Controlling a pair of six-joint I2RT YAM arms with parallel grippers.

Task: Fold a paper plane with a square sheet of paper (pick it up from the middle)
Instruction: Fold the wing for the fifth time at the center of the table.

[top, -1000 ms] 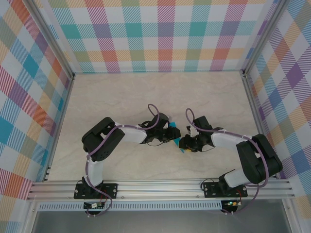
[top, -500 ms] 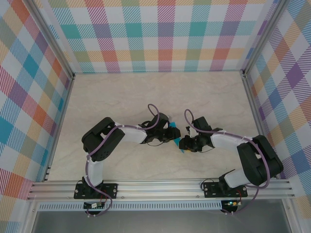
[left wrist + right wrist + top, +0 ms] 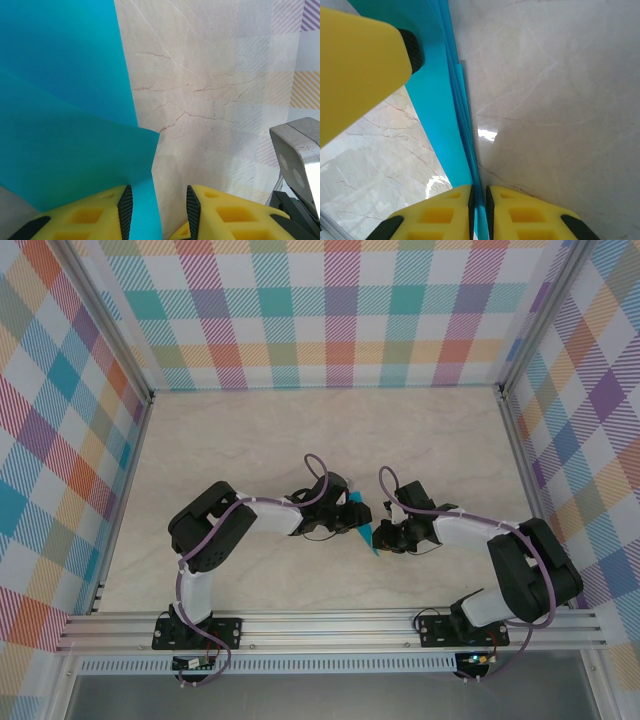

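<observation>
The paper plane (image 3: 367, 529) is a narrow, pointed fold of teal paper standing on edge between the two grippers at the table's middle. My right gripper (image 3: 479, 207) is shut on its stacked layers (image 3: 462, 115), and the pads pinch the lower edge. In the top view the right gripper (image 3: 384, 536) sits just right of the paper. My left gripper (image 3: 156, 212) is open. A teal flap (image 3: 60, 100) lies against its left pad and leaves a gap to the right pad. From above, the left gripper (image 3: 352, 519) is on the paper's left side.
The marble tabletop (image 3: 300, 440) stretches away behind both arms. Checked walls (image 3: 340, 310) close in the back and both sides. An aluminium rail (image 3: 330, 625) runs along the near edge. A yellow finger of the left gripper (image 3: 360, 65) looms close in the right wrist view.
My right gripper's jaws have closed onto the folded paper. Seen from above, more of the teal paper shows between the grippers. The left arm has hardly moved.
</observation>
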